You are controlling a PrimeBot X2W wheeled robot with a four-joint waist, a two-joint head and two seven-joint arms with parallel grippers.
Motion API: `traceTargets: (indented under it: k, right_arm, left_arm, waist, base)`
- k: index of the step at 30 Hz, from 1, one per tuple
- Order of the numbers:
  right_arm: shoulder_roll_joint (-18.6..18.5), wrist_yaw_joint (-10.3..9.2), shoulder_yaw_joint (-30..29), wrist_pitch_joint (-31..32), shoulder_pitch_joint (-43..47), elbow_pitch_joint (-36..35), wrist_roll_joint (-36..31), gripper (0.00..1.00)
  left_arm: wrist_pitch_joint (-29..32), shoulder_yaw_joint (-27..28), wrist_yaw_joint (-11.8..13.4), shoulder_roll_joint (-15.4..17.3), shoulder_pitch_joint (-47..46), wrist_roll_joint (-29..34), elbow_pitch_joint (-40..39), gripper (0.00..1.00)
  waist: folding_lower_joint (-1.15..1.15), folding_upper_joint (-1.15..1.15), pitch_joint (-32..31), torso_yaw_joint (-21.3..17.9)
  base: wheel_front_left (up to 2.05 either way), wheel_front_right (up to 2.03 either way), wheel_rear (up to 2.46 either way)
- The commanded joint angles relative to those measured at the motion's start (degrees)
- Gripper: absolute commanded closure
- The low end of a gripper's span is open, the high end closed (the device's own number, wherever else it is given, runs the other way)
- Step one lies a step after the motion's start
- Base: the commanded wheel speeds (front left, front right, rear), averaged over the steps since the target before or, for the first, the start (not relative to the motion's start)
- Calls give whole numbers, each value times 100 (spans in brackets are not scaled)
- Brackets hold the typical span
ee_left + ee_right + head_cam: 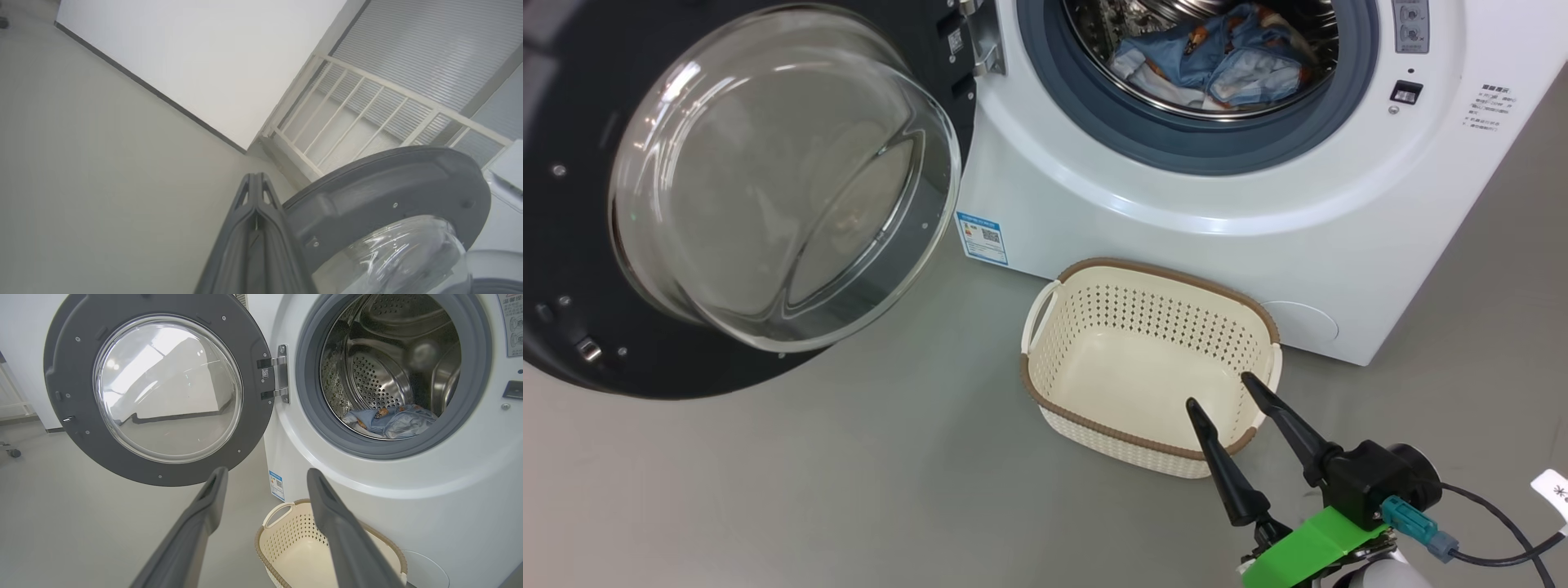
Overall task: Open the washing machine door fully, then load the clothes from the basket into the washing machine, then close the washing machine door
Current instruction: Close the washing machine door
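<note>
Floor is plain grey and smooth [849,490]. In the left wrist view you have a white wall with a dark skirting line [196,61], a cream railing [367,118] and a grey slatted panel [429,45] behind.

Count:
- One big white front-loading washing machine [1176,237], with one small blue label sticker [982,237] at its lower left corner.
- One large round door with a glossy black rim and bulging clear glass bowl [572,245], swung wide to the machine's left.
- One small cream perforated plastic basket with a brown rim [1094,327], on the floor just beside the machine front, bare bottom showing.
- One heap of blue clothes with orange figures [1225,57], low in the steel drum [380,375].
- Two pincers.

Your right pincer [1218,390] hangs over the basket's near right rim. Its fingers are spread wide with nothing between them, pointing at the machine. The clothes sit well apart from it, up inside the drum.

Your left pincer [255,176] has its fingers pressed together on nothing, away from the door's rim. It isn't touching the rim.
</note>
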Motion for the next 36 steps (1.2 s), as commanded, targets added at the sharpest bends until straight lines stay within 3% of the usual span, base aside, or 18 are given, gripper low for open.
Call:
traceTargets:
  k: [1,7,16,28,36]
  right_arm:
    - [15,9,122,-27,-31,-148,53,0]
    - [-60,9,144,-27,-57,-153,61,0]
    - [-272,9,149,-4,-127,-139,29,0]
    - [-554,9,167,253,-197,-401,21,0]
    - [-731,9,172,444,-175,-650,46,0]
  left_arm:
    - [140,252,-95,365,-410,-211,3,100]
    - [874,657,-166,1163,-1553,-1213,856,100]
    - [1682,957,64,2056,-2780,-2041,2113,100]
    - [2286,962,-82,2434,-3359,-2475,3222,100]
    - [2889,1088,-345,2451,-3520,-2949,3738,100]
  waist:
    - [0,0,10,-16]
    - [0,0,95,-116]
    - [0,0,306,-317]
    - [0,0,622,-545]
    - [0,0,763,-646]
  base:
    - [0,0,0]
    - [0,0,0]
    - [0,0,0]
    - [0,0,0]
    - [0,0,0]
